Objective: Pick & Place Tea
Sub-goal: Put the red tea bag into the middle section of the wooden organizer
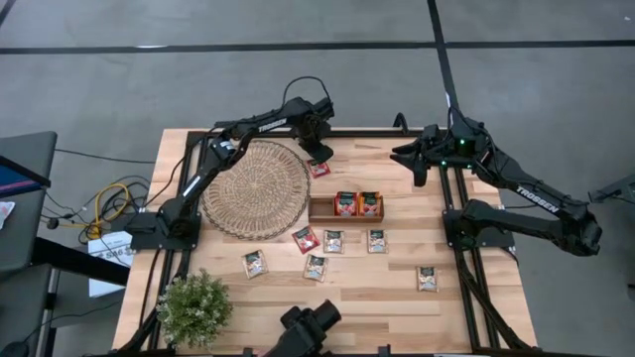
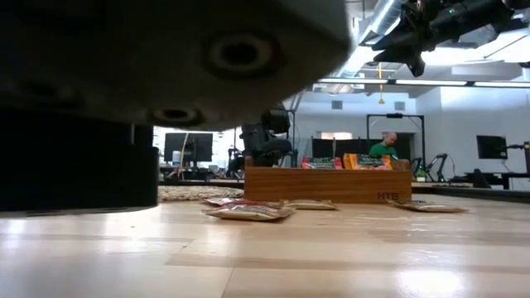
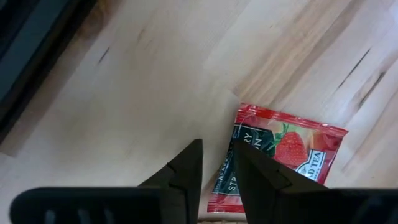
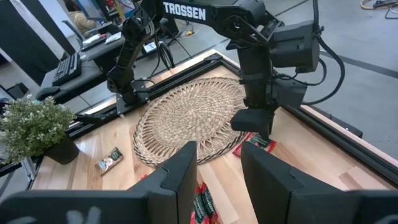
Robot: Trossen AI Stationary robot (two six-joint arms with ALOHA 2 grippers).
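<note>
Left gripper (image 1: 319,157) down at the far edge of the table, fingers parted by a narrow gap, holding nothing, hanging over a red sachet (image 1: 318,169) just beside the woven mat (image 1: 256,187). From above: right gripper (image 1: 415,159) raised well apart to the side, fingers parted, empty; between the two grippers and nearer the camera, wooden tray (image 1: 344,209) with two red-orange sachets (image 1: 357,203) standing in it; past the tray, six loose sachets (image 1: 333,241) flat on the table (image 1: 397,288), print too small to read; potted plant (image 1: 193,306) at the near corner. From table height: much of the picture blocked by a dark blurred body close to the lens; left gripper (image 2: 263,151) seen beyond the tray (image 2: 327,184), fingertips cut off by the tray's end; flat sachets (image 2: 248,212) in front; a person (image 2: 384,146) far behind, partly hidden. From the left wrist: two dark fingers (image 3: 186,171) slightly apart, the red sachet (image 3: 273,158) lying on the wood under them, one corner hidden by a finger, label only partly legible. From the right wrist: own fingers (image 4: 180,177) apart with nothing between, left gripper (image 4: 252,121) ahead over the red sachet (image 4: 255,144), most of it hidden; mat (image 4: 186,118) beside it; tray sachets cut off at the frame edge.
</note>
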